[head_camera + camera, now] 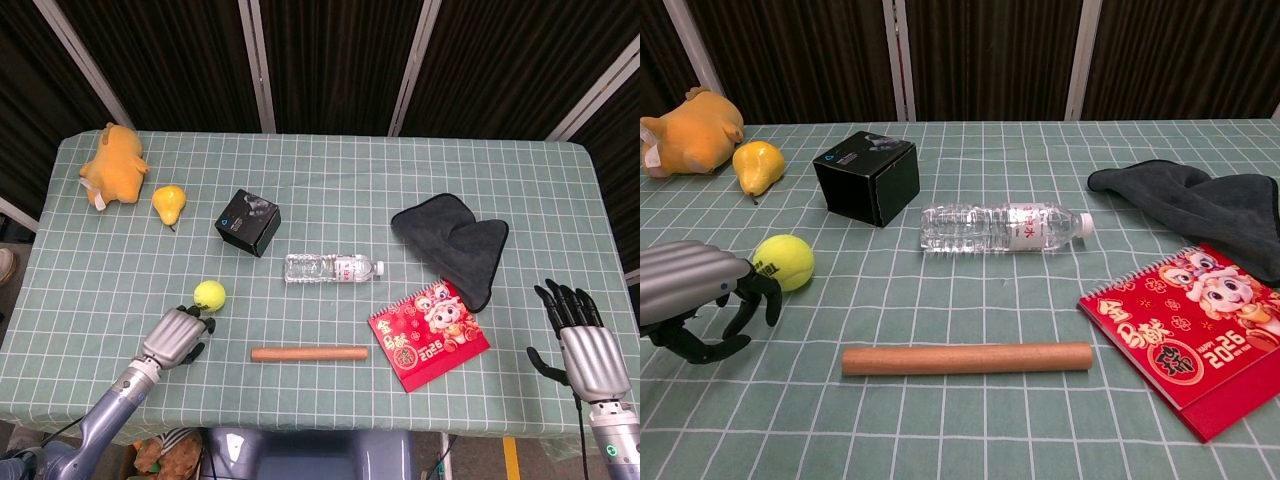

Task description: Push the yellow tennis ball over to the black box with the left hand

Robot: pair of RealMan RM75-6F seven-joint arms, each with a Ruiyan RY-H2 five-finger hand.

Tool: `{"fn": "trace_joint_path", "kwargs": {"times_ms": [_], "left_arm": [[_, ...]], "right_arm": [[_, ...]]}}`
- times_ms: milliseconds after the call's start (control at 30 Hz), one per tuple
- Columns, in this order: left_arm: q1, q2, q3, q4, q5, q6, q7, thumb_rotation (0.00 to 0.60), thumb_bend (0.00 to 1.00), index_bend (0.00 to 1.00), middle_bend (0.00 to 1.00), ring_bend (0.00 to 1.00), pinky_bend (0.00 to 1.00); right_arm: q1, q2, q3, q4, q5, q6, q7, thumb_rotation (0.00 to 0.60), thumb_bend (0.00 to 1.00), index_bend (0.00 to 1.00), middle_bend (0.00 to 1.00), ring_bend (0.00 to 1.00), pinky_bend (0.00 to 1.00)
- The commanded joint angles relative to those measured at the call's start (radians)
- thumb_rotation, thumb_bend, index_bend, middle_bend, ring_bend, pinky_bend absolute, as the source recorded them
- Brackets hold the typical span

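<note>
The yellow tennis ball (pixel 210 294) (pixel 783 262) lies on the green checked cloth, a few squares in front of the black box (pixel 248 222) (pixel 867 177). My left hand (pixel 178 337) (pixel 700 298) sits just behind the ball on the near side, its dark fingertips (pixel 761 290) touching the ball, fingers apart and holding nothing. My right hand (pixel 582 338) hovers at the table's near right edge, fingers spread, empty; the chest view does not show it.
A wooden rod (pixel 309 353) (pixel 967 358) lies right of my left hand. A water bottle (pixel 332 268) (pixel 1002 227) lies right of the box. Red calendar (pixel 428 335), dark cloth (pixel 455 241), pear (pixel 169 204) and orange plush toy (pixel 113 163) sit farther off.
</note>
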Motion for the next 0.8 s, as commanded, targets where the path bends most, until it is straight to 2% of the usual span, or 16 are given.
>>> {"fn": "trace_joint_path", "kwargs": {"times_ms": [33,500,667,800], "left_arm": [[-0.009,-0.007,-0.004,0.007,0.000,0.002,-0.005,0.600,0.40,0.36,0.56,0.26,0.37],[-0.071,-0.005,-0.030,0.046,-0.017,-0.025,-0.035,0.600,0.39,0.32,0.53,0.26,0.38],[-0.082,0.008,-0.017,0.049,-0.039,-0.052,-0.036,0.600,0.38,0.32,0.56,0.27,0.44],[-0.090,0.012,-0.012,0.059,-0.061,-0.065,-0.032,0.600,0.39,0.32,0.56,0.27,0.44]], "right_arm": [[-0.001,0.002,0.000,0.000,0.001,0.001,0.003,0.600,0.36,0.00,0.00,0.00,0.00],[-0.016,0.004,-0.004,0.006,-0.021,0.041,0.020,0.600,0.36,0.00,0.00,0.00,0.00],[-0.017,0.000,0.000,0.017,-0.019,0.047,0.029,0.600,0.36,0.00,0.00,0.00,0.00],[-0.014,0.001,0.003,0.020,-0.017,0.046,0.032,0.600,0.36,0.00,0.00,0.00,0.00]]}}
